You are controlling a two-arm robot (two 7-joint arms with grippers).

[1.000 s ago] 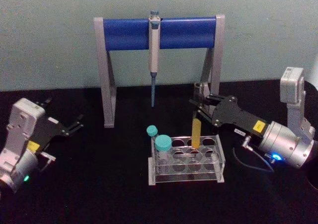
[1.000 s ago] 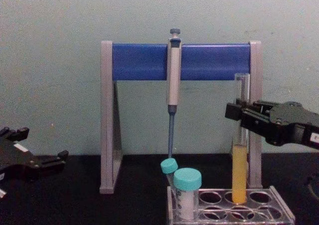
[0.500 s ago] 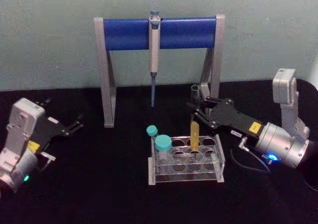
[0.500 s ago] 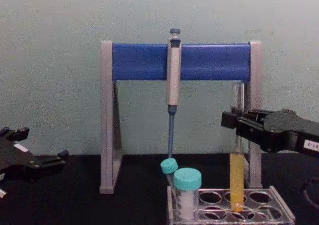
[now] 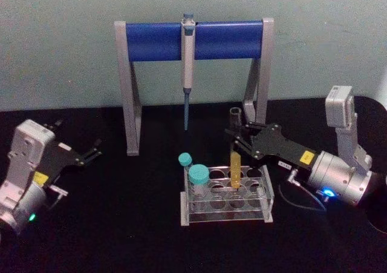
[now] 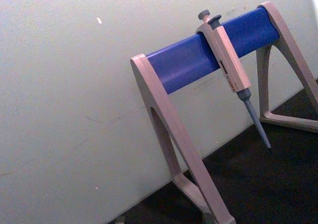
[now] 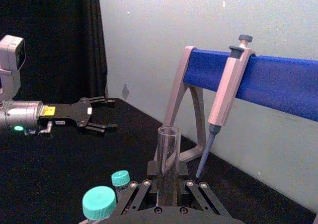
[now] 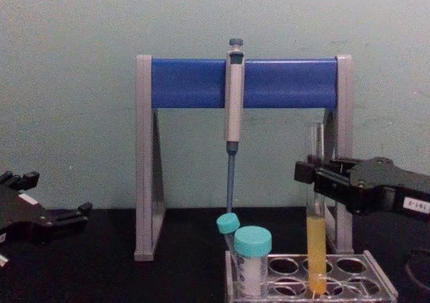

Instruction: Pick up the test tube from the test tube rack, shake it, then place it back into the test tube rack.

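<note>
Right fingers (image 8: 300, 172) around test tube (image 8: 316, 249) mid-height

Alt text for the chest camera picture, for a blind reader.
The right gripper grips the test tube upright, its yellow-filled bottom inside a hole of the test tube rack. Behind, a pipette hangs on a blue-barred stand; the left gripper sits open at left.

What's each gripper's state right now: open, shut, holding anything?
Left gripper: open, holding nothing, idle on the left.
Right gripper: shut on the test tube, whose lower end is in the test tube rack.
</note>
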